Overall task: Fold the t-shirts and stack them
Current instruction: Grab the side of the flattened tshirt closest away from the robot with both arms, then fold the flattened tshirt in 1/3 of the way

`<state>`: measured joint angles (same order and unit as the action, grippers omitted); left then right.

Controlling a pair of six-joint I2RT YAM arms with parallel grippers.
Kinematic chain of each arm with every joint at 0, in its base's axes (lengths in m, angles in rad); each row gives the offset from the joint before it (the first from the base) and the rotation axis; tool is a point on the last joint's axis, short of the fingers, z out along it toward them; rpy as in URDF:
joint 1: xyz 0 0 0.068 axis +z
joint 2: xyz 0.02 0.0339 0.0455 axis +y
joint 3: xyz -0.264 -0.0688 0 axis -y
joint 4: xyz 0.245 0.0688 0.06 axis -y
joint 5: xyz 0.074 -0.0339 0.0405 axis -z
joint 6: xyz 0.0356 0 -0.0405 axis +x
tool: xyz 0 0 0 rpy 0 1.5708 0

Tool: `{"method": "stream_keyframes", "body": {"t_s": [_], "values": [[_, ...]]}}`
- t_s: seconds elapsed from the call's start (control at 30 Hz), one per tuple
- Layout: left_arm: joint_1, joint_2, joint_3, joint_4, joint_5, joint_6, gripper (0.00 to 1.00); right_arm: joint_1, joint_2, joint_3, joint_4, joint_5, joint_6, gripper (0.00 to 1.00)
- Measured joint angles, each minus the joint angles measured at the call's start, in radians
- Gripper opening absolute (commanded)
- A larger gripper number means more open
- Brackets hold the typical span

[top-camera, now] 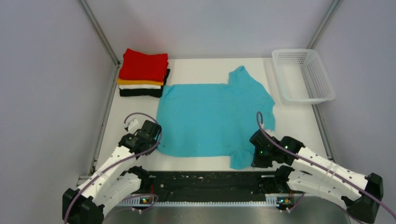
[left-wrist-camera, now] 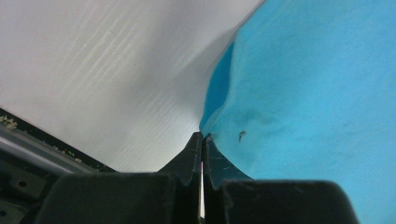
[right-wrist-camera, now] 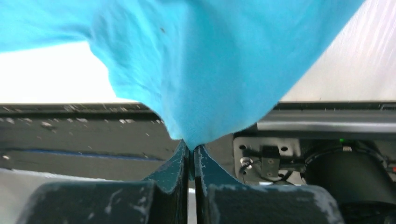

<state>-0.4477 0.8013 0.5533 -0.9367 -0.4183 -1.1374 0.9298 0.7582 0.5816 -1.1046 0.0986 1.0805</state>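
Observation:
A turquoise-blue t-shirt (top-camera: 215, 116) lies spread flat on the white table, one sleeve at the far side and one at the near edge. My left gripper (top-camera: 156, 140) is shut on the shirt's near left corner (left-wrist-camera: 243, 116), which is lifted a little. My right gripper (top-camera: 254, 156) is shut on the near sleeve's cloth (right-wrist-camera: 210, 70), which hangs from the jaws. A stack of folded shirts (top-camera: 144, 72) sits at the far left, red on top, then orange, white and black.
A white plastic mesh basket (top-camera: 303, 74) stands at the far right. Grey walls close in both sides. A black rail (top-camera: 205, 179) runs along the near table edge between the arm bases.

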Motion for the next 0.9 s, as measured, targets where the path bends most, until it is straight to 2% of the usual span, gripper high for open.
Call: {"method": "stream_keyframes", "body": {"t_s": [0.23,0.47,0.7,0.9], "values": [[0.014,0.137,0.097,0.085,-0.023,0.042,0.0,-0.262,0.113,0.101,0.139,0.01,-0.216,0.0],[0.086,0.342,0.201,0.181,-0.019,0.103,0.0,-0.403,0.267,0.227,0.28,-0.001,-0.394,0.0],[0.221,0.413,0.232,0.272,0.036,0.175,0.0,-0.558,0.352,0.253,0.409,-0.051,-0.496,0.0],[0.25,0.472,0.256,0.32,0.067,0.221,0.0,-0.617,0.435,0.299,0.482,-0.071,-0.554,0.0]]}}
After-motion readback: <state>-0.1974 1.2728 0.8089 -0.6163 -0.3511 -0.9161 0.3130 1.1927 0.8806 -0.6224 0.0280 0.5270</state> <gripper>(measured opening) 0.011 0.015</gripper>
